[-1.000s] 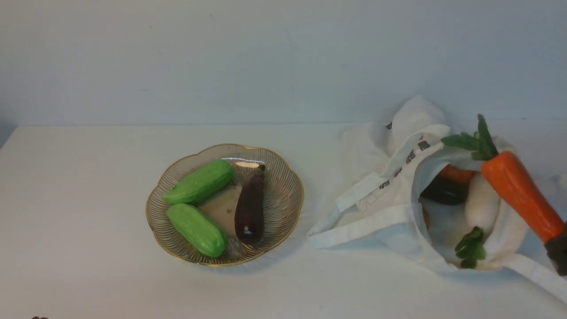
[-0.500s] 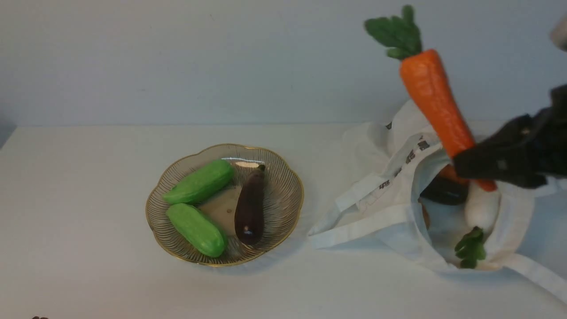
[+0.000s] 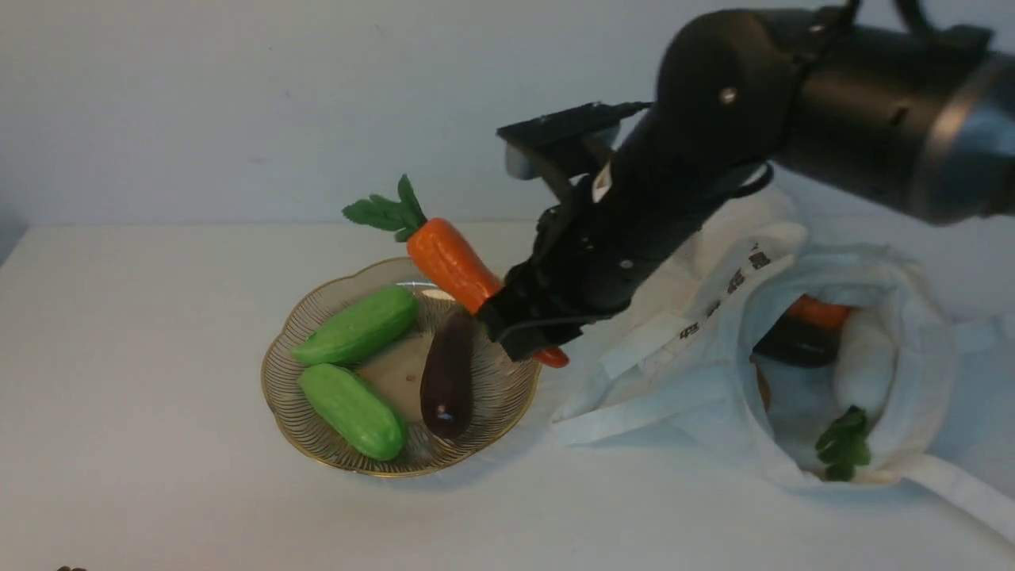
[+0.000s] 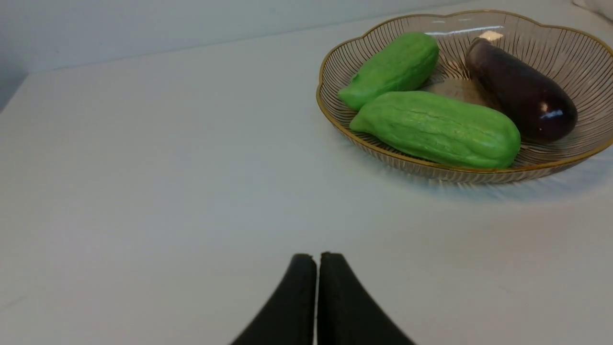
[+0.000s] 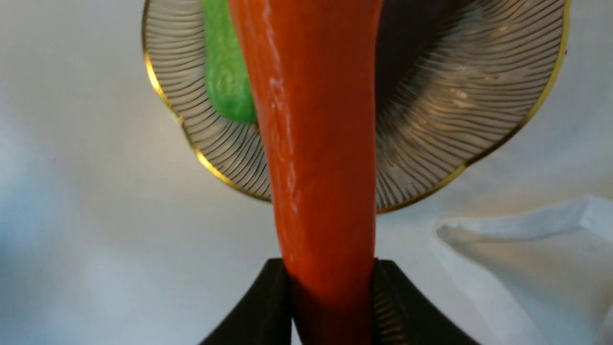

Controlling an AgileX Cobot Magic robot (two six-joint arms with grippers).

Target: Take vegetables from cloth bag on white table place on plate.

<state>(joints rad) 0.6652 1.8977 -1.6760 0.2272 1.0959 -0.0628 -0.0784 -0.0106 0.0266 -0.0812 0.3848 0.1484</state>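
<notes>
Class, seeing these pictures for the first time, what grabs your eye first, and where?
The bright orange carrot, clamped near its tip in the right gripper, hangs tilted above the plate. Two green cucumbers and a dark eggplant lie in the plate; the open cloth bag sprawls to its right.

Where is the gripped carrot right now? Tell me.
Front view, near the middle: the carrot is clamped at its thin end by the right gripper, tilted over the right side of the plate, above the eggplant.
</notes>
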